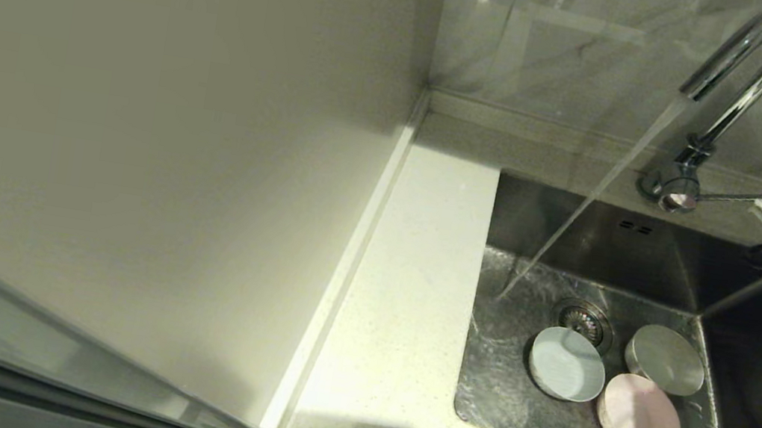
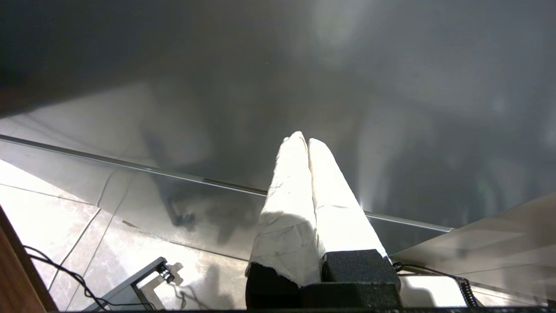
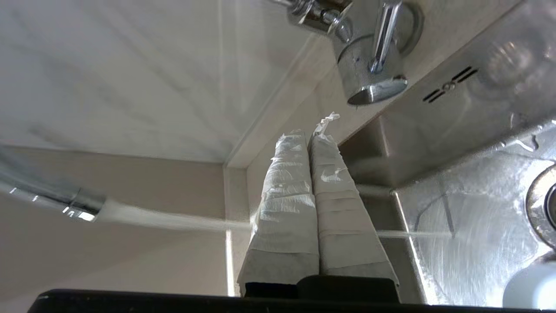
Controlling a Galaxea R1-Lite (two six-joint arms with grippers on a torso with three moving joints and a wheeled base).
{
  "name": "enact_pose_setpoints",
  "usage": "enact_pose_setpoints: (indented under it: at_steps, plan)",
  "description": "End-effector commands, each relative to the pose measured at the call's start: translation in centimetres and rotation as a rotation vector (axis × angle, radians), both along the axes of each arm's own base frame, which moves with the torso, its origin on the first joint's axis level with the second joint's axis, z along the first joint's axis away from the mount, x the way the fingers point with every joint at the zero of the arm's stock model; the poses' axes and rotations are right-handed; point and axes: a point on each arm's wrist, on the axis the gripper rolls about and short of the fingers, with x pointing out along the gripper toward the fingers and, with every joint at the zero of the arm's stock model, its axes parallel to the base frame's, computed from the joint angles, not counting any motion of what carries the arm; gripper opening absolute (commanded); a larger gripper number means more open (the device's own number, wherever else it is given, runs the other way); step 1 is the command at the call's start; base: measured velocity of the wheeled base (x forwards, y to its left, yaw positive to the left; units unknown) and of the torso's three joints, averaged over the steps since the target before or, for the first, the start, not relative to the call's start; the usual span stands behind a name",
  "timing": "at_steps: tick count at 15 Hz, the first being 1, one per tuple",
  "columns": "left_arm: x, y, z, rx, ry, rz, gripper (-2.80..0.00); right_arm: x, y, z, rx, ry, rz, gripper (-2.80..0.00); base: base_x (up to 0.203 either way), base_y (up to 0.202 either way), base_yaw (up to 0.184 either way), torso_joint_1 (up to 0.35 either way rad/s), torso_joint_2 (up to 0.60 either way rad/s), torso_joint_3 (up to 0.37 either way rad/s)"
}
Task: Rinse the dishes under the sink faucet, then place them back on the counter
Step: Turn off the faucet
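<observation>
The right hand [image 3: 309, 139] hangs above the far right part of the sink [image 1: 648, 243], its two paper-wrapped fingers [image 3: 286, 204] pressed together with nothing between them, close to the base of the faucet [image 1: 741, 79]. Water runs from the spout in a slanting stream and lands on the left part of the sink floor. Three bowls lie in the near part of the sink beside the drain strainer [image 1: 583, 320]: the blue bowl [image 1: 566, 364] to the left, the whitish bowl [image 1: 665, 359] to the right, the pink bowl [image 1: 639, 414] nearest, touching the blue one. The tabletop [image 1: 405, 308] runs along the sink's left side. The left hand [image 2: 306, 141] is parked away from the sink, its fingers pressed together and holding nothing.
</observation>
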Motion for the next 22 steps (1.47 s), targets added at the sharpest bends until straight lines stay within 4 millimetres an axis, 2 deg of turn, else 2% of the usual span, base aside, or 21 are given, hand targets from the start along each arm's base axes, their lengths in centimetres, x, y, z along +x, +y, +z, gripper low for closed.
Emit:
enact_pose_setpoints:
  at_steps: [1,9,22]
  plan:
    - [0.0,0.0,0.0,-0.001,-0.005,0.0,-2.8,1.1,-0.3,-0.4,0.008,0.008,0.001,-2.8,0.0,0.0,0.0,0.0,0.0,0.0]
    - [0.0,0.0,0.0,-0.001,-0.005,-0.001,-2.8,3.0,-2.5,-0.8,0.009,0.005,-0.04,-2.8,0.0,0.0,0.0,0.0,0.0,0.0]
    - [0.0,0.0,0.0,-0.001,-0.003,0.001,-2.8,4.5,-3.0,-0.9,0.006,-0.004,-0.041,-2.8,0.0,0.0,0.0,0.0,0.0,0.0]
